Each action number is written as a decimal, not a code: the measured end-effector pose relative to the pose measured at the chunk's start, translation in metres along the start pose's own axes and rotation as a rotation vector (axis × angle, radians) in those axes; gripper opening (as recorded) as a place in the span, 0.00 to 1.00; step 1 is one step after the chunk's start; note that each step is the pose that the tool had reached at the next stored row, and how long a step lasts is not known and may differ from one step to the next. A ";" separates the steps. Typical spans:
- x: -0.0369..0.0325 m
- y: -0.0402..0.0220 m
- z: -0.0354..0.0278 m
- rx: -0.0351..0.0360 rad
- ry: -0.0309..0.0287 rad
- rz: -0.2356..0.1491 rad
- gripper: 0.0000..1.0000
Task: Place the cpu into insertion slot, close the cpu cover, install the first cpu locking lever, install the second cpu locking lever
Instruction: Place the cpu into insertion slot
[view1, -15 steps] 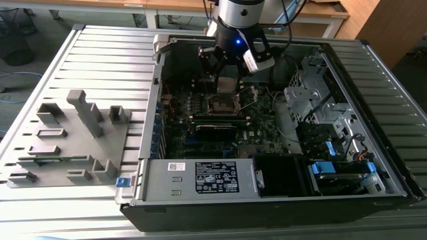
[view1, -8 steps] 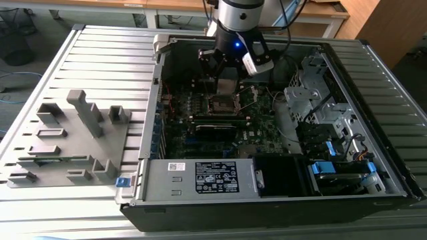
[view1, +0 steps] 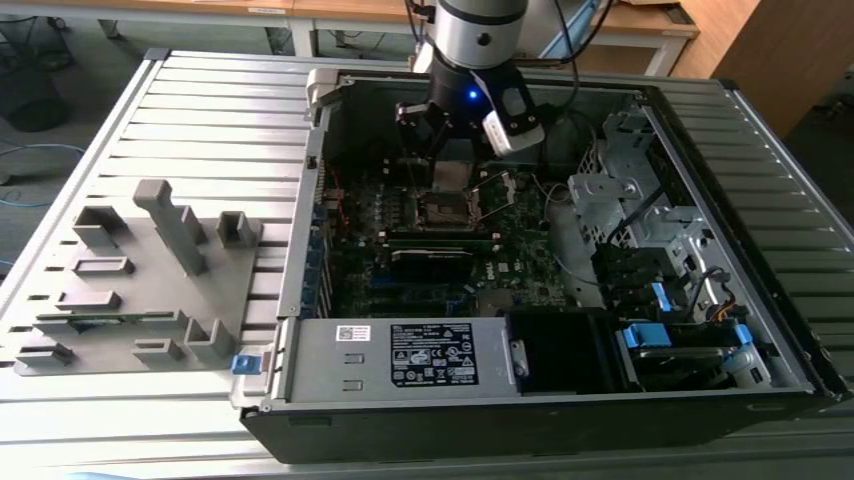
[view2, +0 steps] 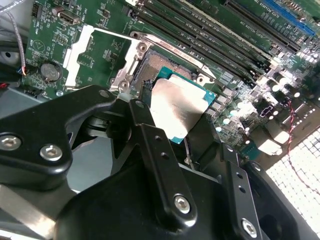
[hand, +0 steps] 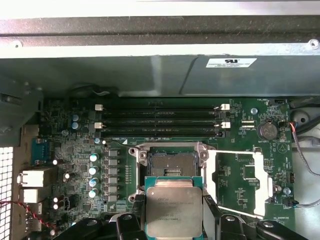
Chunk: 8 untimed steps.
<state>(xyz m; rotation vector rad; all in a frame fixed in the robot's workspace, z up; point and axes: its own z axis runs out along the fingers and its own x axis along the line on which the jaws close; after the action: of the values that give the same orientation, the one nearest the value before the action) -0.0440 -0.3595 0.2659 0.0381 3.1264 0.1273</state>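
Claw (view2: 172, 116) pinches cpu (hand: 173, 207) above insertion slot (hand: 170, 165); cpu cover (hand: 260, 180) open; best kept level, corners matched.

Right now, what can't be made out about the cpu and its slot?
First wrist view: the frame edge cuts off the cpu, held in the claw.
Second wrist view: the cpu covers part of the insertion slot.
Exterior view: the slot's contacts are too small to see.
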 end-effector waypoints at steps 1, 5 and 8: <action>0.0003 0.0003 0.0002 -0.0002 -0.0001 0.000 0.54; 0.0011 0.0025 0.0008 0.0000 0.0000 0.000 0.54; 0.0015 0.0042 0.0015 0.0000 0.0001 0.000 0.54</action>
<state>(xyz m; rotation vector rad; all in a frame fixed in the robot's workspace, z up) -0.0454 -0.3551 0.2648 0.0381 3.1265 0.1273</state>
